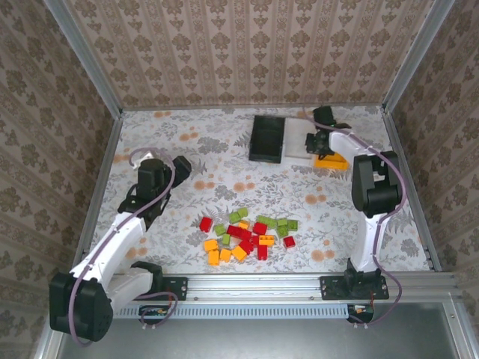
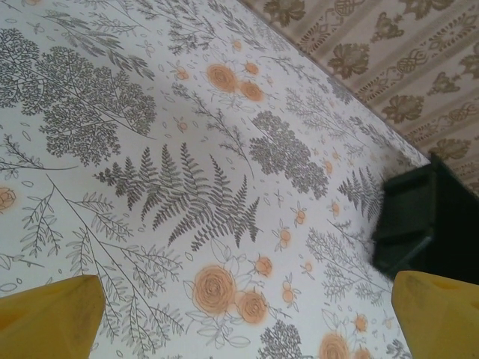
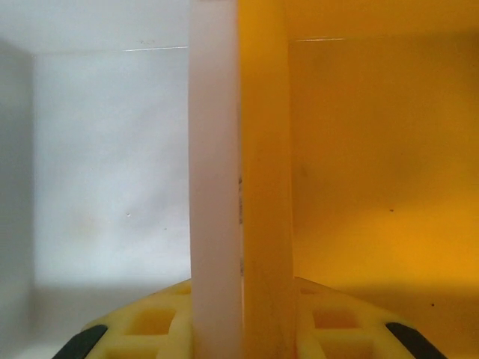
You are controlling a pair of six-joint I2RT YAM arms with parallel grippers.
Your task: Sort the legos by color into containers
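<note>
The right gripper is clenched on the containers, its yellow fingers straddling the paired upright walls where the white bin meets the orange bin. Both bin floors to either side of that divider look bare. From above, this row sits near the far edge of the table, towards its far right corner, with the black bin at the left end. The legos lie in a loose cluster of red, light green and orange-yellow bricks close to the near edge, about midway between the two arm bases and well apart from the bins, with patterned cloth between them. The left gripper is released, its fingers spread wide above the left part of the table, nothing between them. A corner of the black bin shows off to its right, and the cloth beneath it carries nothing.
</note>
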